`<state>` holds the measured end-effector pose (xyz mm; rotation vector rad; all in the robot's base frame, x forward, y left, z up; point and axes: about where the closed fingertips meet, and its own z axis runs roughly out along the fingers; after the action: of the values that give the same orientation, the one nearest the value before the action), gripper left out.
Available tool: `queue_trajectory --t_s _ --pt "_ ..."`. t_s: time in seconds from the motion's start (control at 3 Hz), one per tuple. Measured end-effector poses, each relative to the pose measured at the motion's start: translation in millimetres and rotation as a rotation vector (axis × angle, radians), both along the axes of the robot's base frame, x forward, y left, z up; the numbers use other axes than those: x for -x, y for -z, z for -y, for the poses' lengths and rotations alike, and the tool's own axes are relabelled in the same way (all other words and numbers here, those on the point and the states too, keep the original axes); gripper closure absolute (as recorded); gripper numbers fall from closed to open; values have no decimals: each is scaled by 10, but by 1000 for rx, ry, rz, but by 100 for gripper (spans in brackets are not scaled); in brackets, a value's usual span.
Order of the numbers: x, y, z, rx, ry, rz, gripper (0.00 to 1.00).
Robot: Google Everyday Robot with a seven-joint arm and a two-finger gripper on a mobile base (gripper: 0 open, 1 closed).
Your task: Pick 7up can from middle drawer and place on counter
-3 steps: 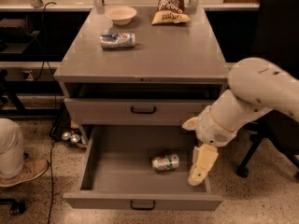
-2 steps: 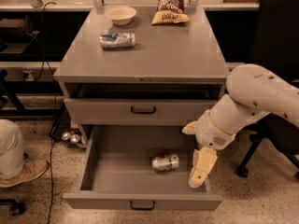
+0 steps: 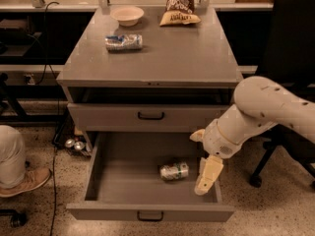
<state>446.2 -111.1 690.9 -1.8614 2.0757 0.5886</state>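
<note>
Sideways, silver-green 7up can (image 3: 174, 171), end effector (image 3: 204, 180) beside

A single camera looks down from high in front of the cabinet (image 3: 113, 116), facing its drawer fronts and tilted steeply enough to show the whole counter (image 3: 187, 53) and the inside of the open middle drawer (image 3: 128, 181). It stands at middling range; the arm (image 3: 266, 104) enters from the right, its gripper (image 3: 206, 175) low over the drawer's right end
</note>
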Motion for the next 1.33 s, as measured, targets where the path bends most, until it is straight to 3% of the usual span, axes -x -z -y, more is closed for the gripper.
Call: queue_trajectory --t_s 0.67,1.33 --pt "-895 1505 45 -5 77 90 0" --pt "-903 1671 -6 8 64 86 0"
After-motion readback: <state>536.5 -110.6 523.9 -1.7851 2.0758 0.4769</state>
